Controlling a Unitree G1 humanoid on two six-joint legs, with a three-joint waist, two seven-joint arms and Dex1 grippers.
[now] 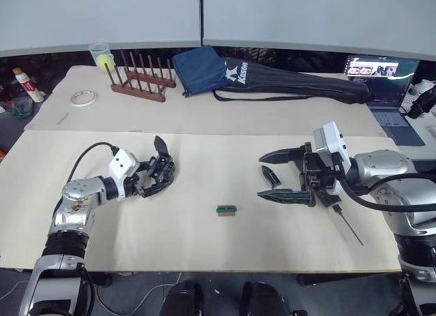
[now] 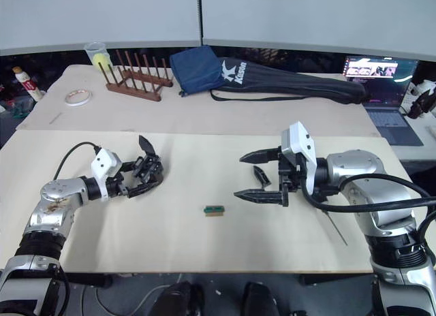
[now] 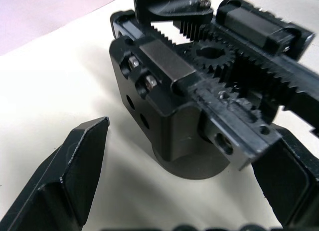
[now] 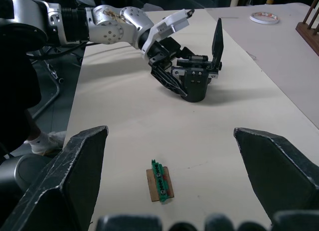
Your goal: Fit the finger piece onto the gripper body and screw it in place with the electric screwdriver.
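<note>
**Gripper body sits between the left fingers; finger piece lies between the open right fingers**

Gripper body (image 1: 161, 169) stands on its round base on the cream table (image 1: 204, 241), with its pointed black finger sticking up. The left gripper (image 1: 151, 182) reaches in around it from the robot's left. In the left wrist view the body's toothed racks and centre gear fill the space ahead; one left finger (image 3: 70, 176) is apart from the block with bare table between them, while the other finger comes close against the base on the far side. Whether that one touches cannot be told. The fingers are spread around the body, not clamped onto it.

Between the two grippers, well apart from both, a small green-and-brown block (image 1: 227, 210) lies flat on the table.

Further right, the right gripper (image 1: 272, 174) is wide open and holds nothing, its two long fingers pointing toward the robot's left. The finger piece (image 1: 270, 176) lies on the table in the gap between those fingers, touching neither.

Just behind the right gripper's wrist, on its right side, the electric screwdriver (image 1: 346, 227) lies on the table; its thin silver bit points away from the gripper, and its handle is mostly hidden by the wrist.
</note>
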